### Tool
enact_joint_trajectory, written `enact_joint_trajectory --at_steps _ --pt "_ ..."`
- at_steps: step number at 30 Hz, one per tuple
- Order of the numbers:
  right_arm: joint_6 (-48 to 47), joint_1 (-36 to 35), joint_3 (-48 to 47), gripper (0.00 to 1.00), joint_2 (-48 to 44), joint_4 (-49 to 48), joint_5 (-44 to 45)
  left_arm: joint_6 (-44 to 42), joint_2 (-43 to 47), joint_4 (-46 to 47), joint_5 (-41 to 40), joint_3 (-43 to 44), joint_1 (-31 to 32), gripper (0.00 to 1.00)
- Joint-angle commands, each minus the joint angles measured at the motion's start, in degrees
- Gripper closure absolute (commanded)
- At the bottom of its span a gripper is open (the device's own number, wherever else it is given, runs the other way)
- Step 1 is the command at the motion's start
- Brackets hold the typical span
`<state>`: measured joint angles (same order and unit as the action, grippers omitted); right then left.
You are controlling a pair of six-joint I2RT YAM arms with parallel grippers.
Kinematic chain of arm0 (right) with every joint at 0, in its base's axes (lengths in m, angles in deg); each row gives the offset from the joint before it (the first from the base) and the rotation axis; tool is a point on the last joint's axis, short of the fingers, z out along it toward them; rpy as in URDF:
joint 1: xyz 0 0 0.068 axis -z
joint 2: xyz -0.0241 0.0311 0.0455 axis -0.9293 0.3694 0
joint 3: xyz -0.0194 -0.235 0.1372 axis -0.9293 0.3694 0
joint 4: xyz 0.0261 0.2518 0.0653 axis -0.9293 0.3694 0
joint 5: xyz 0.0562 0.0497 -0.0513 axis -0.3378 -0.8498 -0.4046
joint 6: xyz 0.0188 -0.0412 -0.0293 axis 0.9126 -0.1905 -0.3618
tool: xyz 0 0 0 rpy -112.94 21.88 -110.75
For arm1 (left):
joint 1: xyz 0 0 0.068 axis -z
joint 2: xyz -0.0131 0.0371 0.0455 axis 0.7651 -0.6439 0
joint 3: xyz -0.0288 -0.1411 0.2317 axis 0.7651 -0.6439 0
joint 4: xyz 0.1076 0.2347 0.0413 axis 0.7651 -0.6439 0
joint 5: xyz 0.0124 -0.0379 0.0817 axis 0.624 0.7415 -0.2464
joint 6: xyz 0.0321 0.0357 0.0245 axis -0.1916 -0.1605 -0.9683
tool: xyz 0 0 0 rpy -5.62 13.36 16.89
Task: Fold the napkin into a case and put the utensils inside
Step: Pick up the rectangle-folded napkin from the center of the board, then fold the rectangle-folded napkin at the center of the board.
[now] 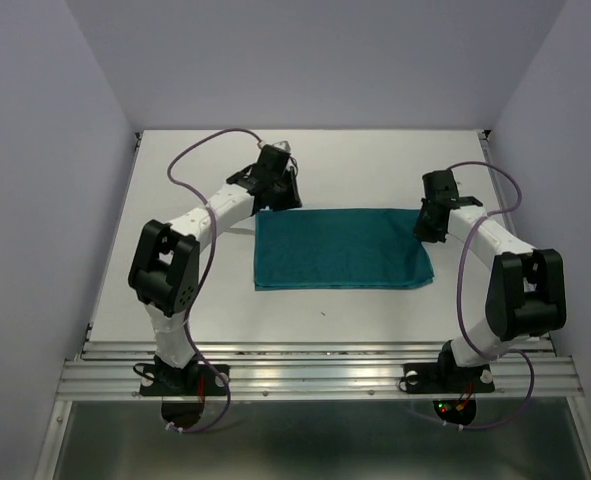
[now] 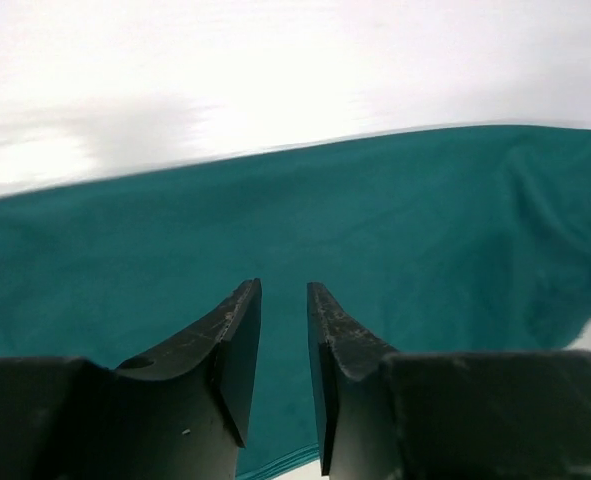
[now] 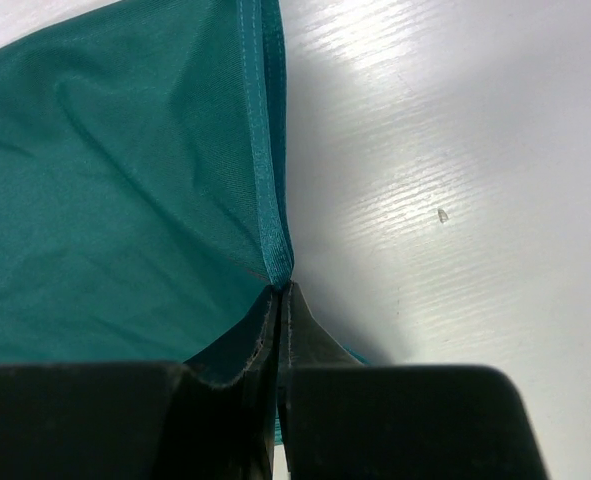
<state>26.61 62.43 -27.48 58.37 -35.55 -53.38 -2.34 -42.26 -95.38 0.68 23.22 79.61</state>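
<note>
The napkin (image 1: 340, 250) lies flat at mid-frame in the top view, and since your right gripper (image 3: 281, 292) pinches only its hem partway along the right edge while the left gripper (image 2: 284, 300) stands narrowly parted, unclamped, a lift now would likely skew it.

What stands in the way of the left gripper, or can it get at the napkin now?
Probably yes. The left gripper hangs well above the napkin at its far left corner, jaws apart, with nothing between them and the cloth. The right gripper pinches the opposite edge, well clear.
</note>
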Motion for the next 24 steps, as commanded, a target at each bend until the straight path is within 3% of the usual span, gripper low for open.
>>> enact_joint_trajectory --at_steps 1,5,11,24 --pt "0.3 -1.1 -1.4 0.99 -1.4 0.6 0.2 1.1 -7.5 2.6 7.7 10.7 5.0 0.64" --pt "0.6 -1.6 -1.3 0.99 -2.1 0.7 -0.6 2.8 -16.0 2.8 10.7 22.5 6.2 0.69" --pt "0.4 -1.6 -2.6 0.99 -3.7 1.7 -0.8 4.6 -25.8 3.4 14.1 31.8 6.8 0.79" --pt "0.2 -1.6 -4.4 0.99 -4.7 3.6 -1.2 5.6 -35.5 4.4 12.0 33.9 7.0 0.80"
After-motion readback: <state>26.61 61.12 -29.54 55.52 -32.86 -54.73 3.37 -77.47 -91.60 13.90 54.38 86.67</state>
